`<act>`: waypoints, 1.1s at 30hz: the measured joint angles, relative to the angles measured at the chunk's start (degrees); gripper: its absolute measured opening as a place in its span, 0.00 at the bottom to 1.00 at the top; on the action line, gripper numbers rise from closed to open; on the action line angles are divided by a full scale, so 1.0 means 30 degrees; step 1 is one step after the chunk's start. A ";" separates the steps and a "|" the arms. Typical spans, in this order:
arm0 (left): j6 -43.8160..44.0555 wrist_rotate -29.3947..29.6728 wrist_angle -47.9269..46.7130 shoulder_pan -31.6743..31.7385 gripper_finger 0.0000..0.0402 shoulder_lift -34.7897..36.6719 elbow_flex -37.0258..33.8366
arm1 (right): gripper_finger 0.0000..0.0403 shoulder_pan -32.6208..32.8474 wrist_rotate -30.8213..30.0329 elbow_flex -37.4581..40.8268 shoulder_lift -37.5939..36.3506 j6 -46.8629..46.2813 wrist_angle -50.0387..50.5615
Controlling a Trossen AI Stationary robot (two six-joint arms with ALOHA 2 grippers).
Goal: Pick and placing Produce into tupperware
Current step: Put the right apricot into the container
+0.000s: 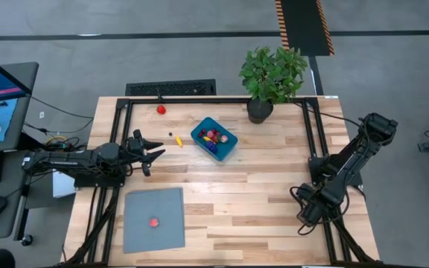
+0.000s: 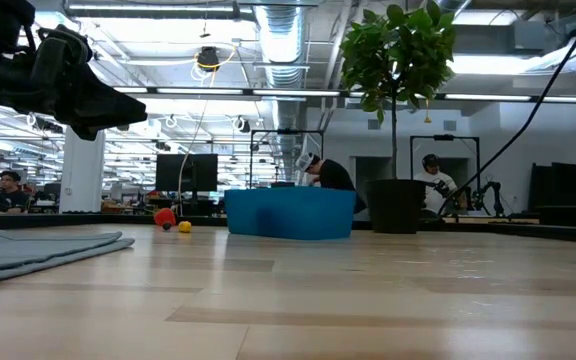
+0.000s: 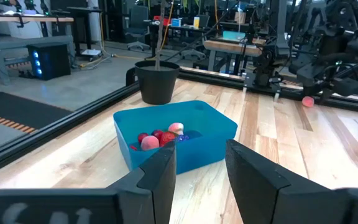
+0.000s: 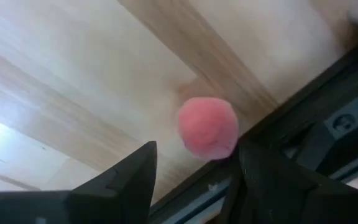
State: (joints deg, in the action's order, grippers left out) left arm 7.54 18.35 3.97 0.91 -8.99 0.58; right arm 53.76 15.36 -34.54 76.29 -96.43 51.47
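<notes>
The teal tupperware [image 1: 214, 138] stands at the table's far middle with several pieces of produce [image 3: 160, 138] in it. Loose produce lies around: a red piece [image 1: 161, 109] by the far edge, a yellow piece [image 1: 179, 141] left of the tupperware, and a red piece [image 1: 154, 221] on the grey sheet. My left gripper [image 3: 201, 162] hovers level and open at the left, pointing at the tupperware. My right gripper [image 4: 197, 146] points steeply down, open, over a pink ball [image 4: 208, 127] lying by the black rail at the table's right. Its fingers stand either side of the ball, short of it.
A grey sheet [image 1: 153, 219] lies at the near left. A potted plant [image 1: 272, 78] stands at the far right. A black frame rail [image 4: 303, 124] runs along the table's edges, close beside the pink ball. Bare wood lies between the tupperware and the near edge.
</notes>
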 joint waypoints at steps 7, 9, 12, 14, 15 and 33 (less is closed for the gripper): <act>0.0005 0.0000 0.0000 -0.0001 0.32 0.0000 0.0000 | 0.58 -0.0015 -0.0133 0.0000 0.0002 0.0067 -0.0022; 0.0042 0.0000 0.0000 -0.0004 0.32 0.0000 0.0000 | 0.55 -0.0015 -0.0133 0.0000 0.0002 -0.0027 -0.0010; 0.0085 0.0000 0.0000 -0.0001 0.32 0.0000 0.0000 | 0.48 -0.0015 -0.0133 0.0000 -0.0004 -0.0020 0.0000; 0.0085 0.0000 0.0000 -0.0001 0.32 -0.0007 0.0000 | 0.41 -0.0015 -0.0232 0.0000 0.0002 0.0007 0.0004; 0.0085 0.0000 0.0000 0.0000 0.32 0.0000 0.0000 | 0.38 -0.0015 -0.0326 0.0000 0.0002 0.0025 0.0004; 0.0085 0.0007 0.0000 -0.0004 0.32 -0.0007 0.0000 | 0.27 -0.0524 -0.3011 -0.0805 -0.0168 0.1717 -0.2850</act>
State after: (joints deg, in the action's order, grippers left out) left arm 7.79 18.37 3.97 0.90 -9.02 0.58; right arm 52.19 6.33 -36.96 75.78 -91.28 42.92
